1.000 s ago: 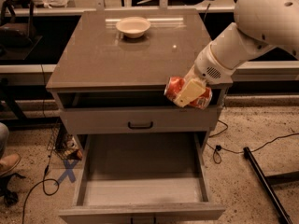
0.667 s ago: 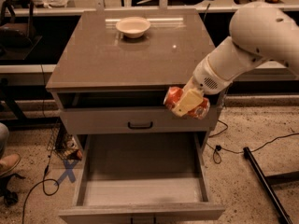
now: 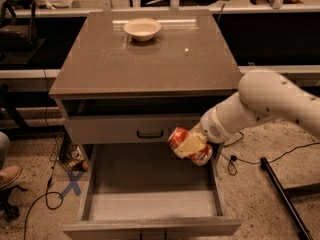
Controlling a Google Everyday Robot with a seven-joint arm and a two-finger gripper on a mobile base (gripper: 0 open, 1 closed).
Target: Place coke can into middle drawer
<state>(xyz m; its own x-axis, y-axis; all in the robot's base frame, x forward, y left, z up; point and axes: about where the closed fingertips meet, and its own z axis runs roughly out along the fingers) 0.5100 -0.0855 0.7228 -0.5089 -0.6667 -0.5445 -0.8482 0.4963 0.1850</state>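
The coke can (image 3: 186,142), red and dented with a silver end, is held tilted in my gripper (image 3: 190,145). The cream fingers (image 3: 189,145) clamp across its middle. Can and gripper hang above the right rear part of the open middle drawer (image 3: 150,204), a wide grey box with a flat bare floor, pulled out towards the camera. The can is just below and to the right of the closed upper drawer front with its black handle (image 3: 150,133). My white arm (image 3: 270,104) reaches in from the right.
A cream bowl (image 3: 142,28) sits at the back of the brown cabinet top (image 3: 145,59). Black cables (image 3: 45,194) and a blue X mark lie on the floor at left. A black bar (image 3: 282,194) lies on the floor at right. A shoe (image 3: 7,176) shows at far left.
My arm has swung down and to the left, lowering the can from beside the cabinet's upper right edge to over the open drawer.
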